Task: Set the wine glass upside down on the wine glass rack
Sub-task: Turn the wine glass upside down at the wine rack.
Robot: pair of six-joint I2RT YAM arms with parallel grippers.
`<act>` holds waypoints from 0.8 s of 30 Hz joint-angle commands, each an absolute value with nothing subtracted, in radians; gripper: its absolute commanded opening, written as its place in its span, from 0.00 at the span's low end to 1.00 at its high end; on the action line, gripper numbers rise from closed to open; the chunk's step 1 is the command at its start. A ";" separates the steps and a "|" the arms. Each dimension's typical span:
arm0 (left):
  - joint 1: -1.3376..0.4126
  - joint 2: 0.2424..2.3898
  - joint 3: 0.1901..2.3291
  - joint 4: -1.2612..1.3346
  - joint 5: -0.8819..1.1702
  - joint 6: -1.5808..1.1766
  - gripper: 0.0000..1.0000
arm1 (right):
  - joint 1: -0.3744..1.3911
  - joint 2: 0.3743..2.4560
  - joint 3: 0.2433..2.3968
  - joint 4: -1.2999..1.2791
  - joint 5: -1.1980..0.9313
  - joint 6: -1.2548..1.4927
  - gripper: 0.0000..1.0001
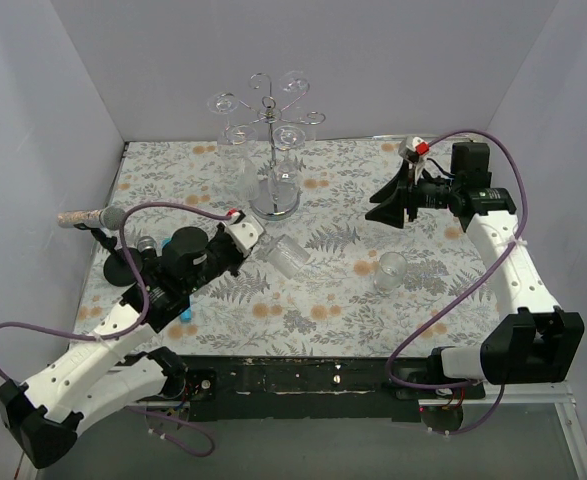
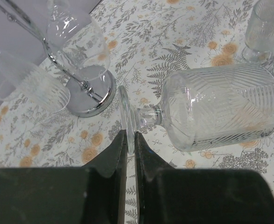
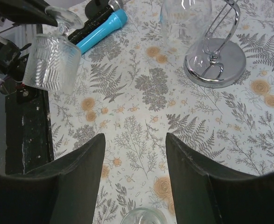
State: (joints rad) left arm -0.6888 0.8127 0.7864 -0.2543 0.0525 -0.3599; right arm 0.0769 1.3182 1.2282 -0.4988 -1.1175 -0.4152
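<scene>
Clear ribbed wine glass [image 2: 221, 109] is in the left gripper [image 2: 129, 137], with the jaws pinched together on the edge of its round foot. The stem and bowl stick straight out away from the fingers, so the glass is sideways. From the top view it's a little in front of the wine glass rack [image 1: 273, 120], near the mirrored round base but not touching it. The bowl is hanging well off the surface [image 1: 333, 300], and the right wrist view shows it lifted and tilted.

The rack stands upright toward the back of the surface, and a few other glasses [image 2: 78, 42] hang bowl-down from its curled arms. The right gripper [image 3: 134, 136] is well off to the right, jaws apart with nothing between them, just the fern-and-flower cloth underneath. One more glass [image 1: 391, 270] stands on the surface on the right side, apart from everything else. Over by the left arm there's a blue cylinder and a black one [image 3: 101, 29] lying flat.
</scene>
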 commanded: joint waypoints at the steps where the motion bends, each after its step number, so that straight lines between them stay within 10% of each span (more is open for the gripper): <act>1: -0.761 0.813 0.827 -0.140 0.014 -0.175 0.00 | 0.103 1.338 1.316 -0.586 -1.170 -0.453 0.62; 24: -1.186 1.172 0.624 0.720 -0.537 0.629 0.00 | 0.195 1.370 1.152 -0.062 -1.037 0.732 0.58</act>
